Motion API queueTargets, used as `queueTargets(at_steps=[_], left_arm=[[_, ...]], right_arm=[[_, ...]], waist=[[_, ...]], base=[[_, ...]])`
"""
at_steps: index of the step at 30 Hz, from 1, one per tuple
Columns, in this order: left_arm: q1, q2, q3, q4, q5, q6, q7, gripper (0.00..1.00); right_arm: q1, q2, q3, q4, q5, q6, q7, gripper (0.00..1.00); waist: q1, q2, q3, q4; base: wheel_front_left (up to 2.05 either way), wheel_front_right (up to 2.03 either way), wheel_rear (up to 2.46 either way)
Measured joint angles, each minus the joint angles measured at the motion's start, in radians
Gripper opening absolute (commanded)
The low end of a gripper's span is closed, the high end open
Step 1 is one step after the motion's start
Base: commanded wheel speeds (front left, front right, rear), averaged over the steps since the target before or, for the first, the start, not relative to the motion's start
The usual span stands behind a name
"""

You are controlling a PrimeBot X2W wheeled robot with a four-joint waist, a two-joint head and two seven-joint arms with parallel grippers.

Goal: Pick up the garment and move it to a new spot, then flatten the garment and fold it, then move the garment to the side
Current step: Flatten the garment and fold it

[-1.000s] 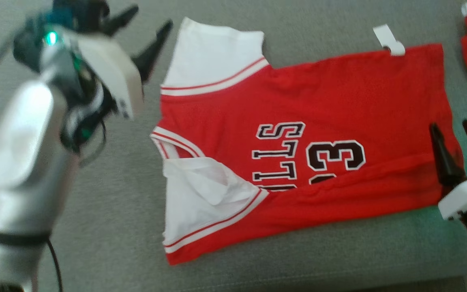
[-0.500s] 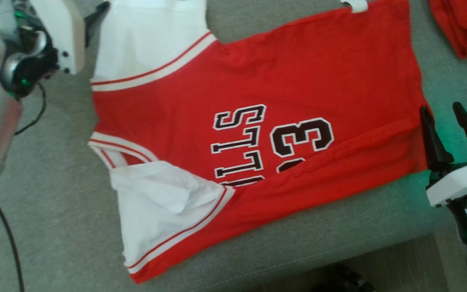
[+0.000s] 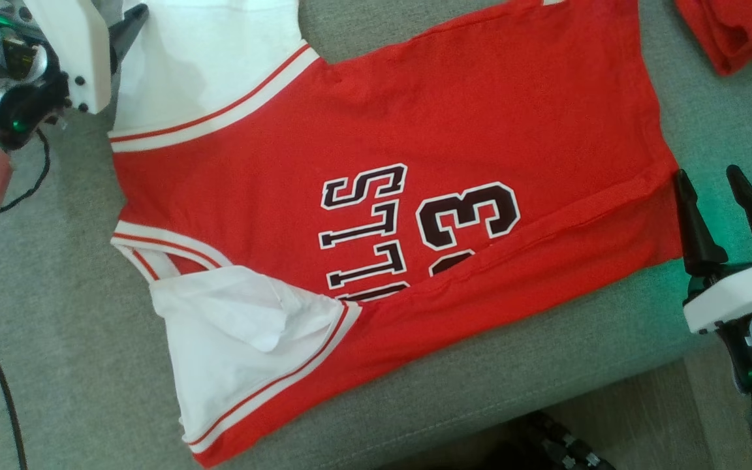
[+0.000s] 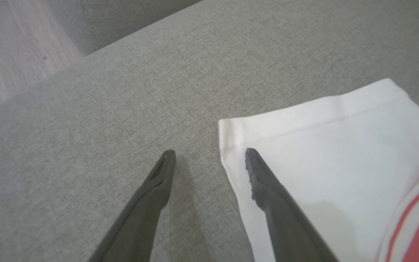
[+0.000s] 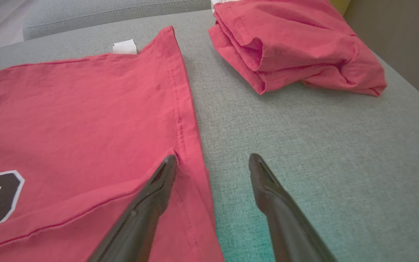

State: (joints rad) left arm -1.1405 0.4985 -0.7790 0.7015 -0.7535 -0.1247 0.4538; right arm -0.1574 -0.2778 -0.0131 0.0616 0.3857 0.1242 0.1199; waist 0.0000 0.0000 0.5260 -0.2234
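A grey upholstered cushion carries everything, with pale wooden floor beyond its edge. On it we see the red jersey spread flat, lettering up, its near long side folded over onto the front. Our left end effector stands with fingers apart and empty at the corner of the white sleeve, one finger above the cloth, the other above bare cushion. Our right end effector is likewise spread and holds nothing, straddling the jersey's hem. A folded red cloth lies apart from the jersey, past the hem, and a white tag sticks out at the hem's far corner.
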Motion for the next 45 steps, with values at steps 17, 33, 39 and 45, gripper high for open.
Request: queueTargets(at_steps=[17,33,39,45], left_arm=[[-0.054,0.000,-0.081,0.035,-0.095,0.000,-0.033,0.74],[-0.075,0.005,-0.174,0.032,-0.144,0.000,-0.096,0.00],[-0.074,0.012,-0.227,-0.045,-0.178,0.000,-0.108,0.00],[-0.073,0.026,-0.278,-0.160,-0.230,0.000,-0.103,0.00]], right_arm=[[-0.028,0.012,0.007,0.024,0.000,0.000,-0.014,1.00],[-0.103,0.002,0.043,0.039,0.006,0.000,0.029,1.00],[-0.304,0.003,0.044,0.143,-0.031,0.000,0.169,1.00],[-0.493,0.028,0.069,0.330,-0.034,0.000,0.251,1.00]], waist=[[0.0000,0.0000,0.020,-0.023],[0.0000,0.0000,-0.021,-0.016],[0.0000,0.0000,-0.061,0.008],[0.0000,0.0000,-0.076,0.050]], base=[[0.00,0.00,0.00],[0.00,0.00,0.00],[0.00,0.00,0.00],[0.00,0.00,0.00]])
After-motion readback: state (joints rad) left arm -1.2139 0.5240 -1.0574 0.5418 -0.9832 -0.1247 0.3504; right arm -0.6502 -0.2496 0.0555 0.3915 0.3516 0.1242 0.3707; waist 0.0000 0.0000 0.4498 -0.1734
